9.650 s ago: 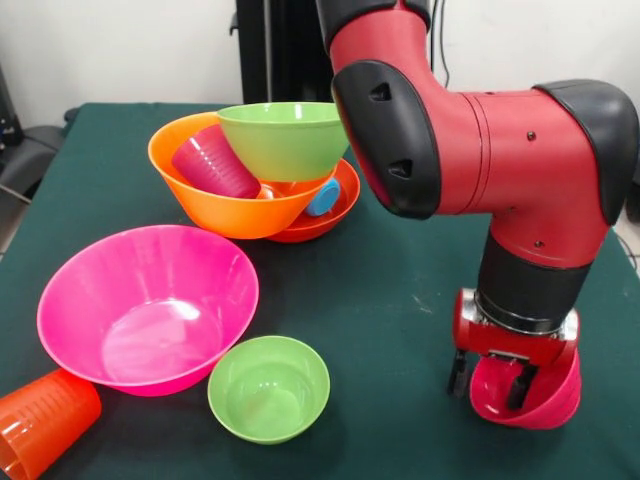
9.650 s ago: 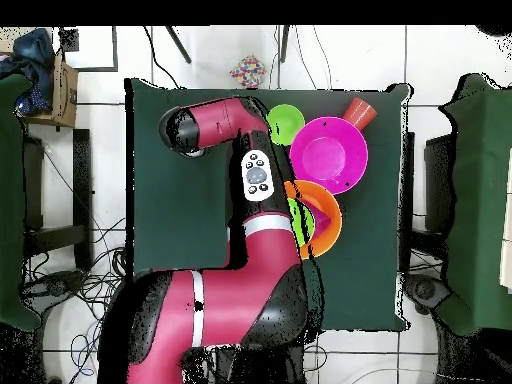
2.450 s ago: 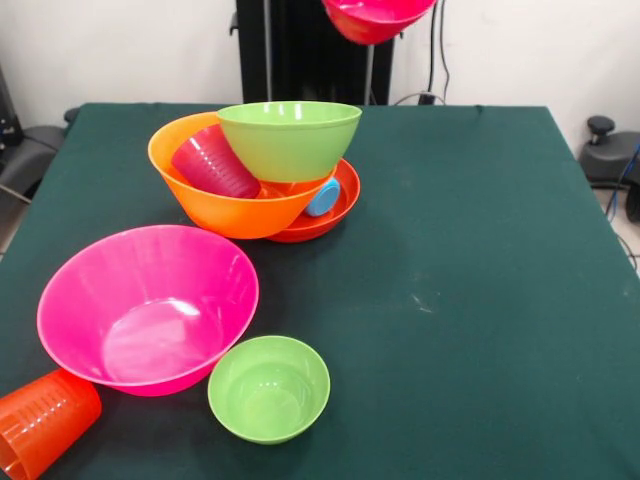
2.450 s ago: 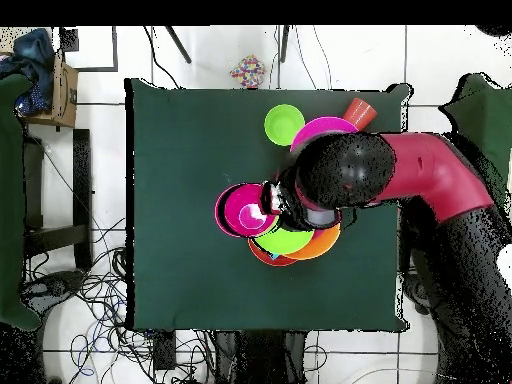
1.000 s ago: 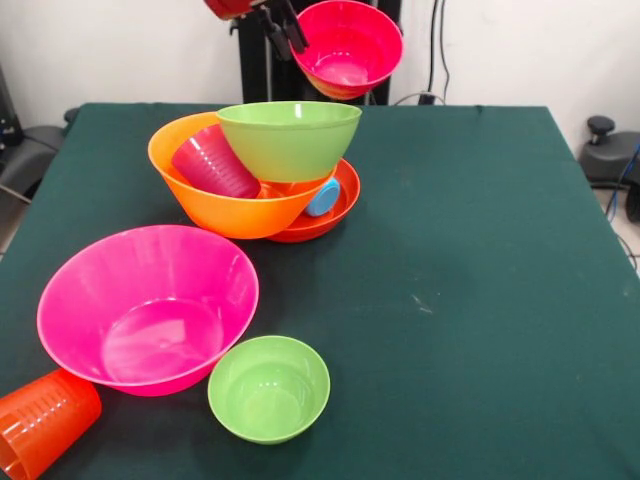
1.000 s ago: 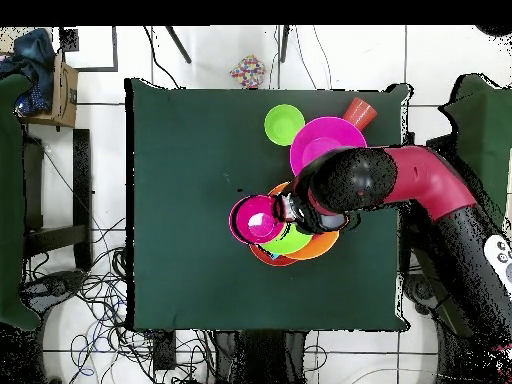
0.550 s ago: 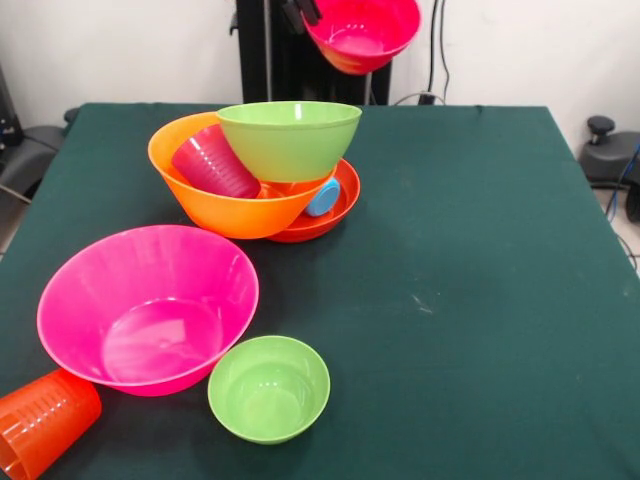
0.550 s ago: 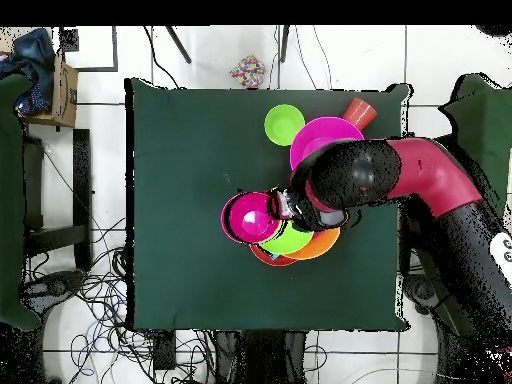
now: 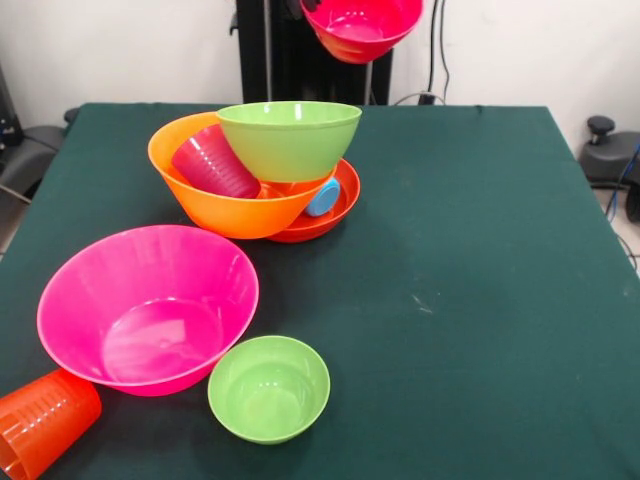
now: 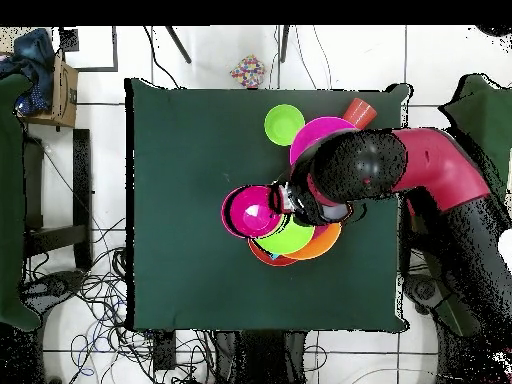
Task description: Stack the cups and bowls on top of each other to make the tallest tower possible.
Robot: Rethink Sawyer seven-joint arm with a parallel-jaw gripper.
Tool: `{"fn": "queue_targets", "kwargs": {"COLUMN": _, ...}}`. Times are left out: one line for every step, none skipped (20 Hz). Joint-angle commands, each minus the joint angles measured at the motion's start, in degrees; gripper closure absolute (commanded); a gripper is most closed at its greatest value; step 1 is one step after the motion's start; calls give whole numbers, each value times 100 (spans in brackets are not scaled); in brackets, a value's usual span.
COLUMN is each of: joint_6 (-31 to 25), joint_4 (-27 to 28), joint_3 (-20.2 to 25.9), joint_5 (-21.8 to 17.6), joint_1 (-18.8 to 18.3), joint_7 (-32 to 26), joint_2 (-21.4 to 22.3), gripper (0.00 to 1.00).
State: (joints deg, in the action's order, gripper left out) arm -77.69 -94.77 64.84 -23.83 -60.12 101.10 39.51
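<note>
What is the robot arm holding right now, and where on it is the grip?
The claw holds the small crimson bowl aloft, above the tower. The grip looks to be on the bowl's rim, on the side toward the arm.

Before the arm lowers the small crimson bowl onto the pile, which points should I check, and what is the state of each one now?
1. Small crimson bowl is off the table and carried high: ok.
2. Grip of the end effector on that bowl: cannot tell, the arm hides it from above.
3. Medium lime green bowl on top of the tower is open and empty to receive it: ok.
4. Tower sits level: not ok, the large orange bowl tilts on the shallow red-orange bowl.
5. Carried bowl is centred over the green one: not ok, overhead it overlaps only one edge.
</note>
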Motion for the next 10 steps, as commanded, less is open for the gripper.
{"fn": "queue_targets", "kwargs": {"joint_6": -628, "joint_4": 592, "joint_3": -210, "joint_5": -1091, "joint_1": 364, "joint_7": -2440, "joint_2": 70, "gripper": 100}}
{"fn": "queue_targets", "kwargs": {"joint_6": -497, "joint_4": 616, "joint_3": -210, "joint_5": -1292, "joint_1": 393, "joint_7": -2551, "joint_2": 106, "gripper": 100}}
{"fn": "queue_targets", "kwargs": {"joint_6": -503, "joint_4": 657, "joint_3": -220, "joint_5": -1408, "joint_1": 430, "joint_7": -2637, "joint_2": 131, "gripper": 100}}
{"fn": "queue_targets", "kwargs": {"joint_6": -445, "joint_4": 677, "joint_3": -194, "joint_5": -1485, "joint_1": 434, "joint_7": -2729, "joint_2": 149, "gripper": 100}}
{"fn": "queue_targets", "kwargs": {"joint_6": -372, "joint_4": 670, "joint_3": -154, "joint_5": -1538, "joint_1": 418, "joint_7": -2808, "joint_2": 180, "gripper": 100}}
{"fn": "queue_targets", "kwargs": {"joint_6": -268, "joint_4": 657, "joint_3": -108, "joint_5": -1619, "joint_1": 397, "joint_7": -2912, "joint_2": 217, "gripper": 100}}
{"fn": "queue_targets", "kwargs": {"joint_6": -194, "joint_4": 659, "joint_3": -82, "joint_5": -1654, "joint_1": 396, "joint_7": -2938, "joint_2": 235, "gripper": 100}}
{"fn": "queue_targets", "kwargs": {"joint_6": -129, "joint_4": 646, "joint_3": -64, "joint_5": -1717, "joint_1": 388, "joint_7": -2997, "joint_2": 268, "gripper": 100}}
{"fn": "queue_targets", "kwargs": {"joint_6": -109, "joint_4": 662, "joint_3": -70, "joint_5": -1738, "joint_1": 401, "joint_7": -3010, "joint_2": 270, "gripper": 100}}
{"fn": "queue_targets", "kwargs": {"joint_6": -90, "joint_4": 677, "joint_3": -76, "joint_5": -1758, "joint_1": 415, "joint_7": -3023, "joint_2": 271, "gripper": 100}}
